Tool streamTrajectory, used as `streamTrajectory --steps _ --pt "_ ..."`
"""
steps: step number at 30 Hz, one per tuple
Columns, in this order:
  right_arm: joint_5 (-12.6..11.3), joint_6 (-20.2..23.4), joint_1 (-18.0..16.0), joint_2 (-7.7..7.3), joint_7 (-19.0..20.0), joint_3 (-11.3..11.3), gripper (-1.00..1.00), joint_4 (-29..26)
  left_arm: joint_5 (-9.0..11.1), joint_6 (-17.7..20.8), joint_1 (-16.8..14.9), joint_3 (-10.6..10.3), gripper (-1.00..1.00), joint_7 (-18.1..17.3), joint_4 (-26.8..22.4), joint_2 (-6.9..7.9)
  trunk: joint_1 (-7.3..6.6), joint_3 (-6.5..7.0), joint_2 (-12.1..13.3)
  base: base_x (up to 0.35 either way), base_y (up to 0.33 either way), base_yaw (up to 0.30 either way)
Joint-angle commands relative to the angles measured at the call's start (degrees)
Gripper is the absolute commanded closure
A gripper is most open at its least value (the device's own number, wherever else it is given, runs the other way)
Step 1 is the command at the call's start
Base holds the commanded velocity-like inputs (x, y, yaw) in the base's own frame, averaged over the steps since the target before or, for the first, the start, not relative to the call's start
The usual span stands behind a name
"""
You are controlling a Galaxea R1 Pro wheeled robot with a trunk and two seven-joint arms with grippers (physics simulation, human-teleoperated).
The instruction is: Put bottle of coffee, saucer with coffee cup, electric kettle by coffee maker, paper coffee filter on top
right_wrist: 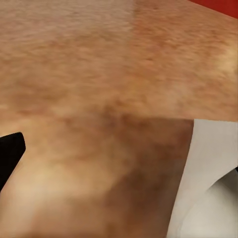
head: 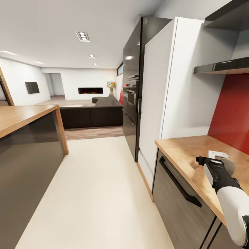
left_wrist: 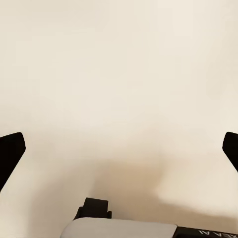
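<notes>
Where the head view cuts off at its right edge, the right arm [head: 224,186] reaches over the wooden countertop [head: 183,148], its gripper hidden behind the wrist. A white, flat-looking item [head: 218,154] (possibly the paper filter, too small to tell) sits beyond it; right wrist view shows a white sheet [right_wrist: 208,183] at the frame's edge. Right finger state: cannot tell. Left gripper [left_wrist: 119,148] spread wide over pale floor [left_wrist: 119,64], 2 fingertips [left_wrist: 11,151] barely visible.

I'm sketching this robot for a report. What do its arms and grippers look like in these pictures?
The right arm has a glossy white shell narrowing into a black wrist section with a white band. The left gripper has black fingers set wide apart, above a light grey housing with a black strip bearing white lettering.
</notes>
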Motion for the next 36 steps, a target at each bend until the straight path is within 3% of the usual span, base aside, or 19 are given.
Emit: streamTrajectory --steps 1,2,36 --pt "0.5 0.4 0.0 0.02 0.1 -0.1 -1.00 -0.1 0.4 0.0 0.0 0.1 -1.00 -0.1 -0.1 -0.03 0.00 -0.05 0.0 0.000 0.000 0.000" --pt "0.5 0.4 0.0 0.02 0.1 -0.1 1.00 -0.1 0.4 0.0 0.0 0.1 -1.00 -0.1 -0.1 -0.03 0.00 -0.05 0.0 0.000 0.000 0.000" --pt "0.5 0.3 0.0 0.02 0.1 -0.1 1.00 -0.1 0.4 0.0 0.0 0.1 -1.00 -0.1 -0.1 -0.03 0.00 -0.05 0.0 0.000 0.000 0.000"
